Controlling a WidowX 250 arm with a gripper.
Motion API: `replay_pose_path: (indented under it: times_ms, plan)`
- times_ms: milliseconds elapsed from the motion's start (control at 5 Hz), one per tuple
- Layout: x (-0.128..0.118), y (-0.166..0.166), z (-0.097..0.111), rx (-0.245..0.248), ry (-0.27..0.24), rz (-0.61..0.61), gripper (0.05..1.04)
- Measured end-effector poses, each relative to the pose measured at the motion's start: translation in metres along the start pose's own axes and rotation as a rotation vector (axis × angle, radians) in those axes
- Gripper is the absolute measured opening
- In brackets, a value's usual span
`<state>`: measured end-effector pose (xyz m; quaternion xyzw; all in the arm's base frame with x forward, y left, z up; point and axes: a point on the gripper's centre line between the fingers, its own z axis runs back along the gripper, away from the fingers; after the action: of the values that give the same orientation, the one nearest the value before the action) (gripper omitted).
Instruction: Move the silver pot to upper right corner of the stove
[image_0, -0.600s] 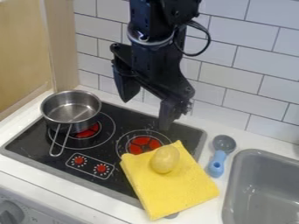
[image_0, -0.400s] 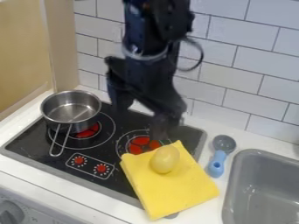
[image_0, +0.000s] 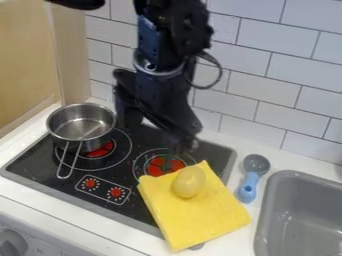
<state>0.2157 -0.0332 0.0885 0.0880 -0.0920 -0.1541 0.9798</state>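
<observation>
My gripper (image_0: 150, 136) hangs over the back middle of the stove, its two fingers spread wide with nothing between them. To its left, the silver pot (image_0: 81, 121) stands upright on the stove's left burner, its wire handle pointing toward the front. The gripper's left finger is close to the pot's right rim; whether they touch is unclear. The black stove (image_0: 143, 197) has a right burner (image_0: 160, 164) beneath the gripper's right finger.
A folded yellow cloth (image_0: 194, 220) covers the stove's front right part, with a yellow oval object (image_0: 189, 181) on top. Right of the stove lies a blue-handled scoop (image_0: 248, 187). A grey sink (image_0: 300, 215) is at the right, a tiled wall (image_0: 267, 75) behind.
The gripper has moved left and down, closer to the stove and the pot. Pot, cloth and yellow object have stayed in place.
</observation>
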Motion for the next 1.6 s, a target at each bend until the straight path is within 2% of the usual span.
replay_pose_path:
  times_ms: [200,400,800,1000,1400,1600]
  plan:
    - [0.005,0.013,-0.004,0.020,-0.032,0.010,0.999]
    - [0.003,0.026,-0.019,0.035,0.013,0.026,0.999]
    - [0.012,0.057,-0.043,0.068,0.015,0.071,0.999]
    - [0.013,0.071,-0.052,0.055,-0.012,0.111,0.999]
    - [0.020,0.088,-0.072,0.033,-0.022,0.147,0.999]
    - [0.014,0.099,-0.086,-0.002,-0.029,0.169,0.999]
